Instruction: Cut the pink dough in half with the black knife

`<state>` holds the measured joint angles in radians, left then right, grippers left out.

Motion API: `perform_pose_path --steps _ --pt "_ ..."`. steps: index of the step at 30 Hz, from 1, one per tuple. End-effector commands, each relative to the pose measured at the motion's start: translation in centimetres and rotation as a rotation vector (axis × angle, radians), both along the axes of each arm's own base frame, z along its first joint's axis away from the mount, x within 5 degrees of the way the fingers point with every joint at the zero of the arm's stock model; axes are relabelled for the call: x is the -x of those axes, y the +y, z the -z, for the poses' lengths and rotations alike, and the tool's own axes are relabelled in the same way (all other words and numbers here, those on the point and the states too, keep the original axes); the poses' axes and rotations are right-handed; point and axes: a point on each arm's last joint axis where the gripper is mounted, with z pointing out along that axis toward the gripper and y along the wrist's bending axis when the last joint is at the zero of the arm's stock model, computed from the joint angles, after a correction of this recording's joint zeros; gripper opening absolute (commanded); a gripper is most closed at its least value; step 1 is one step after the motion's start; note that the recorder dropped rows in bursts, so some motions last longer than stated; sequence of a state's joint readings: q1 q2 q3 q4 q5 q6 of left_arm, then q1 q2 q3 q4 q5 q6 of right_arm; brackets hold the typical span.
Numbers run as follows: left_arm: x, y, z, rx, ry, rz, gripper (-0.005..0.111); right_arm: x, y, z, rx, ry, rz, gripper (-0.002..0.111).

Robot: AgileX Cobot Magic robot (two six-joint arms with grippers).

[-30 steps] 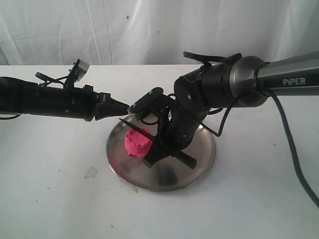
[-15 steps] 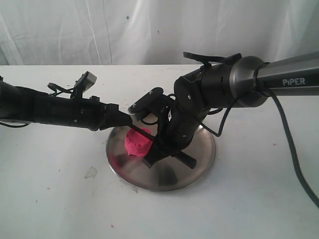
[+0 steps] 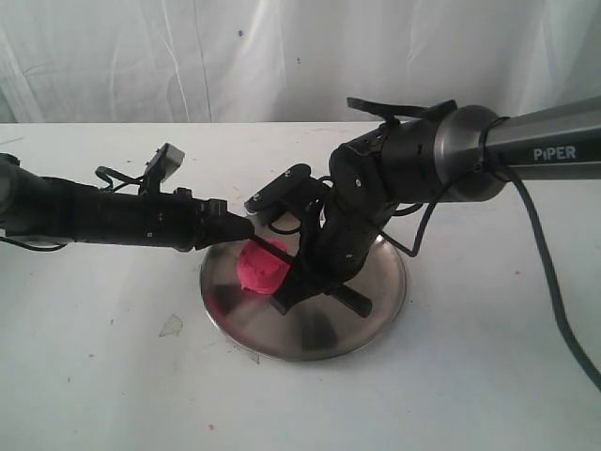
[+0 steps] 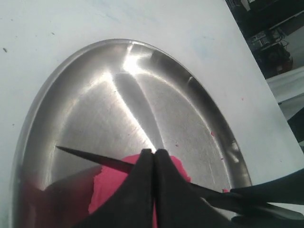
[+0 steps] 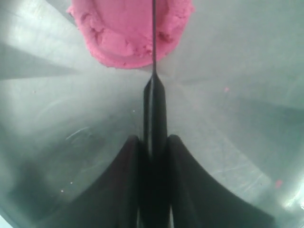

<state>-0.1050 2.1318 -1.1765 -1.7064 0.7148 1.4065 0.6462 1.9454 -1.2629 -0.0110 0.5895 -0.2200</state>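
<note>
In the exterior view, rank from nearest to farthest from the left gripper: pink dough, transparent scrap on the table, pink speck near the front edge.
1. pink dough, just below the left gripper, on the plate.
2. transparent scrap, on the table front-left of the plate.
3. pink speck, by the front edge.

A white table (image 3: 113, 376) fills the space, its top marked with small pink specks and a scrap near the front edge. Behind its far edge hangs a creased white curtain (image 3: 188, 56), evenly lit, soft shadows below.

Pink dough (image 5: 130, 33) & black knife (image 5: 154, 28) cut off by right wrist view's edge.
</note>
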Motion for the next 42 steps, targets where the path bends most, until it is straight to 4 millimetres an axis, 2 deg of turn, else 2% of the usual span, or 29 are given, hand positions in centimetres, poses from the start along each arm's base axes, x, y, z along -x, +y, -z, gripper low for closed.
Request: perform_pose_path --steps 1,3,9,16,24,36,42 --pt "-0.7 -0.6 -1.2 0.031 -0.057 0.039 0.0 -0.1 0.1 -0.1 -0.005 -0.004 -0.005 0.0" --pt "-1.0 -0.7 -1.9 0.025 -0.07 0.063 0.0 0.0 0.1 0.0 -0.007 0.002 -0.002 0.0" --pt "-1.1 -0.7 -2.5 -0.023 -0.066 0.112 0.0 0.0 0.2 2.5 0.036 0.068 0.003 0.0" --pt "-1.1 -0.7 -2.2 -0.035 -0.06 0.109 0.0 0.0 0.2 2.2 0.032 0.063 0.003 0.0" --pt "-0.8 -0.7 0.1 -0.055 0.009 0.138 0.0 0.1 0.1 0.8 0.012 0.037 0.003 0.0" --pt "-0.8 -0.7 0.2 -0.06 0.01 0.144 0.0 0.1 0.1 0.6 0.012 0.037 0.003 0.0" --pt "-0.8 -0.7 0.2 -0.06 0.01 0.144 0.0 0.1 0.1 -0.1 0.0 0.021 0.003 0.0"
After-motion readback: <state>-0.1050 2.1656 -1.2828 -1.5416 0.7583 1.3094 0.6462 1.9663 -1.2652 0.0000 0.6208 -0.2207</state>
